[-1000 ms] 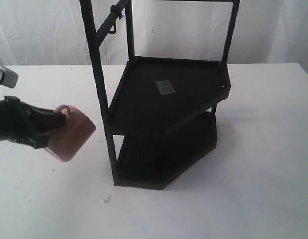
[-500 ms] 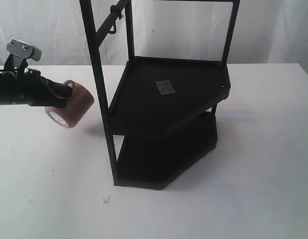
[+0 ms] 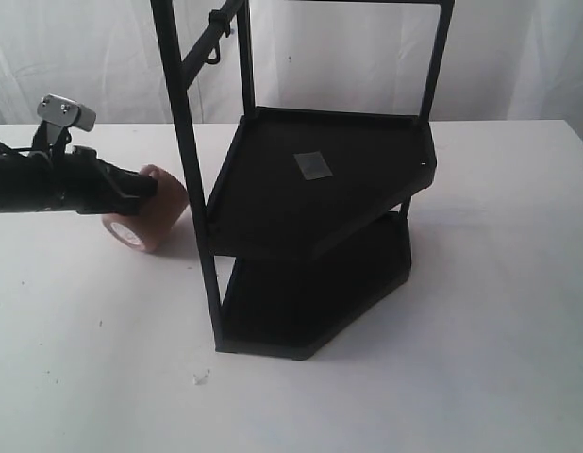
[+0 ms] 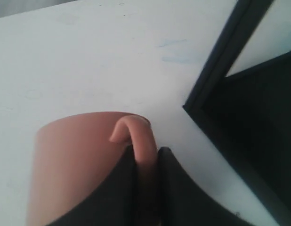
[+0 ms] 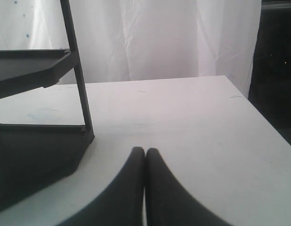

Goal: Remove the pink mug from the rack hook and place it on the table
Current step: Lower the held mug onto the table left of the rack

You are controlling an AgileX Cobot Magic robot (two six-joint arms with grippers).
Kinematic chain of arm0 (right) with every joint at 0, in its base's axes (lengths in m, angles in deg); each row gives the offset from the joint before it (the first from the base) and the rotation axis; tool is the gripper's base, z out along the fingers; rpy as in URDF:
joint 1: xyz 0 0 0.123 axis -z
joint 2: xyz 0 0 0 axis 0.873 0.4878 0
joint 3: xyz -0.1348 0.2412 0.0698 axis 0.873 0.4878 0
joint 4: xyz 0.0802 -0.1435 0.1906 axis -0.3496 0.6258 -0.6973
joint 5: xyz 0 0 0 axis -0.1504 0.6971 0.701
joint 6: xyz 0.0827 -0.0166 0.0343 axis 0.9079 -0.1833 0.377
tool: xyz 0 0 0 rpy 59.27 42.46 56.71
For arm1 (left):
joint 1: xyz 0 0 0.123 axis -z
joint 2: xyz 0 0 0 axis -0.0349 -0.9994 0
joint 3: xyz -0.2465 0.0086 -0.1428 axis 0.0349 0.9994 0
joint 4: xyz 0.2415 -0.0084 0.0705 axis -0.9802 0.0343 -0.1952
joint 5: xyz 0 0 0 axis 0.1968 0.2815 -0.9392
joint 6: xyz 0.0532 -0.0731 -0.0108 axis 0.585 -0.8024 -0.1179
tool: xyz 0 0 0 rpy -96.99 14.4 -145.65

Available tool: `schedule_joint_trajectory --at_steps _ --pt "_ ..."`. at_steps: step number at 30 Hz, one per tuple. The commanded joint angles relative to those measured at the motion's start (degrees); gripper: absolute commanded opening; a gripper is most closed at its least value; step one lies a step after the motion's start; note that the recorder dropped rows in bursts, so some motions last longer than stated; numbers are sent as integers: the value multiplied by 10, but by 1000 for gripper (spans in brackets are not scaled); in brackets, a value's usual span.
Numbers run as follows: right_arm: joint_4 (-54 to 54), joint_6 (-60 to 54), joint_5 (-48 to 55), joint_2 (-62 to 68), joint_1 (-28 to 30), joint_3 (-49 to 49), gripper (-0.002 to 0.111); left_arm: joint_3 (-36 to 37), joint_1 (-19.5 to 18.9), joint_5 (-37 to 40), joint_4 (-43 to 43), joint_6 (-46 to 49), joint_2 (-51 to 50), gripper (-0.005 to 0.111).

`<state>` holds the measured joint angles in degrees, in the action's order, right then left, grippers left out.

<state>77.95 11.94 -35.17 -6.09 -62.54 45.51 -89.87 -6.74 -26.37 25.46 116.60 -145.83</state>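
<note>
The pink mug (image 3: 152,217) lies tilted on its side at the left of the table (image 3: 480,283), its white-stickered base turned toward the exterior camera, just left of the rack's front post. My left gripper (image 3: 141,189) is shut on the mug's loop handle (image 4: 141,141), fingers (image 4: 173,188) pinching it from both sides. The rack hook (image 3: 212,55) hangs bare on the slanted bar at the top of the black frame. My right gripper (image 5: 145,153) is shut with nothing in it, held well above the table out in front of the rack; the exterior view does not show it.
The tall black two-shelf rack (image 3: 320,179) stands mid-table, a small grey patch (image 3: 312,165) on its upper shelf. Its front post (image 4: 225,52) passes close to the mug. A tiny white scrap (image 3: 199,379) lies near the table front. White curtains hang behind.
My left arm has swung the mug away from the camera and to the right, toward the rack post, and lowered it. The mug's stickered base now faces the camera.
</note>
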Motion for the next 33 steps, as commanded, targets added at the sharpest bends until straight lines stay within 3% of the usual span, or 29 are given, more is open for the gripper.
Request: schedule_joint_trajectory --at_steps 1,8,21,30,33 --pt "0 1 -6 -3 2 1 0 58 1 -20 12 89 13 0" --pt "0 1 -6 -3 2 1 0 119 1 -20 12 89 40 0" --pt "0 1 -6 -3 2 1 0 136 1 23 12 90 47 0" --pt "0 1 -6 -3 2 1 0 136 1 -7 12 85 60 42" --pt "0 1 -6 -3 2 1 0 136 1 -7 12 85 60 48"
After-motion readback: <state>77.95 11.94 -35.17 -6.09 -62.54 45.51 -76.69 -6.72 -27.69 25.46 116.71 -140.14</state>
